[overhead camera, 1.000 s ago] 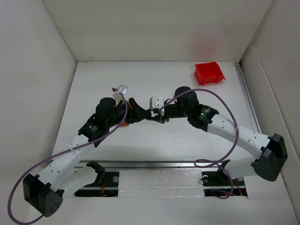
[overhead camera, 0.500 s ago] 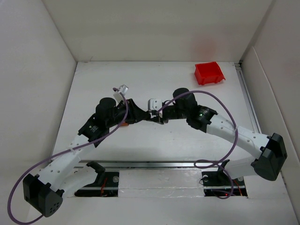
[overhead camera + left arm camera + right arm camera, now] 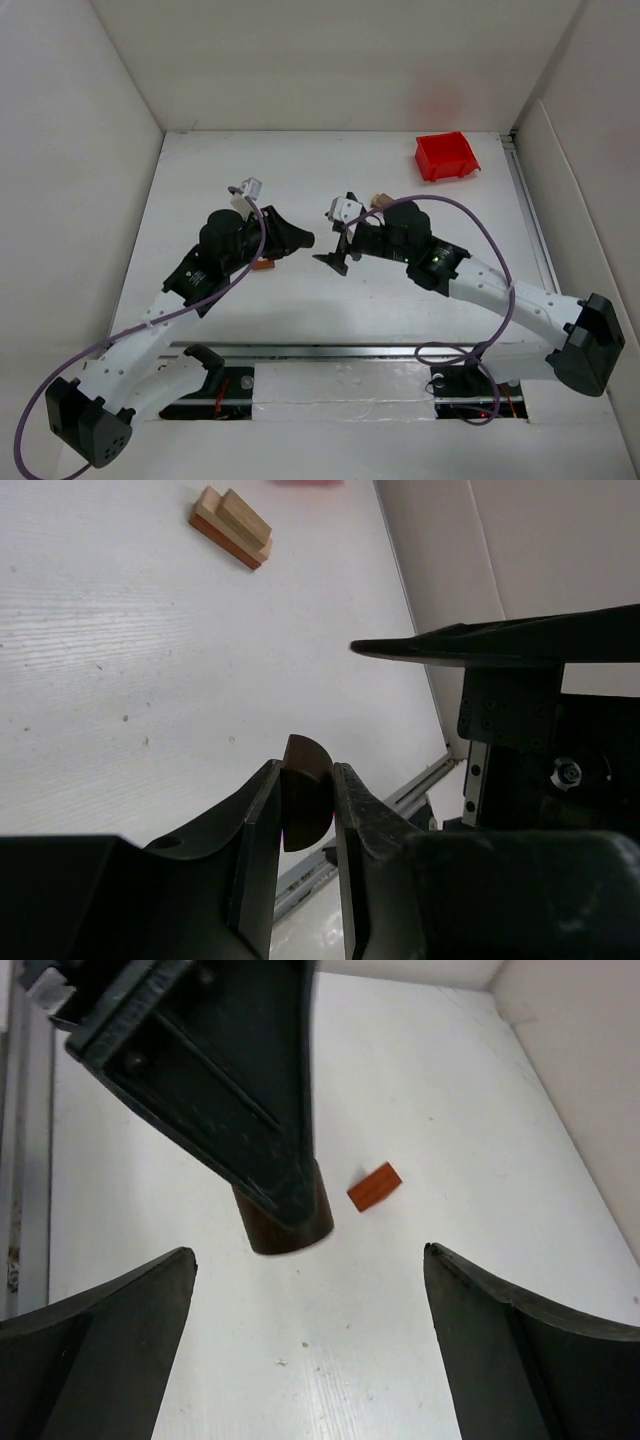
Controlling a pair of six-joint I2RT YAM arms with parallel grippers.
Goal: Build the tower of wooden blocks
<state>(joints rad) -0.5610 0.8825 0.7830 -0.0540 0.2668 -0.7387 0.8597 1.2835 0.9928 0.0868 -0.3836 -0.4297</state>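
My left gripper [image 3: 305, 776] is shut on a dark brown half-round wooden block [image 3: 305, 798], held above the table. In the top view the left gripper [image 3: 300, 240] points right, toward my right gripper [image 3: 340, 232]. The right gripper [image 3: 310, 1305] stands wide open and empty, facing the dark block [image 3: 288, 1228] with a small gap between them. A tan block stacked on a reddish-brown one [image 3: 232, 525] lies on the table beyond; in the top view this stack [image 3: 380, 198] peeks out behind the right arm. A small orange-red block [image 3: 374, 1187] lies flat on the table under the left arm [image 3: 262, 265].
A red plastic bin [image 3: 447, 156] stands at the back right of the white table [image 3: 300, 310]. White walls close in the left, back and right sides. A metal rail [image 3: 340, 350] runs along the near edge by the arm bases.
The two grippers, touching tip to tip a second ago, have drawn apart. The right gripper has opened wide and turned a little. The left has closed on the dark block.
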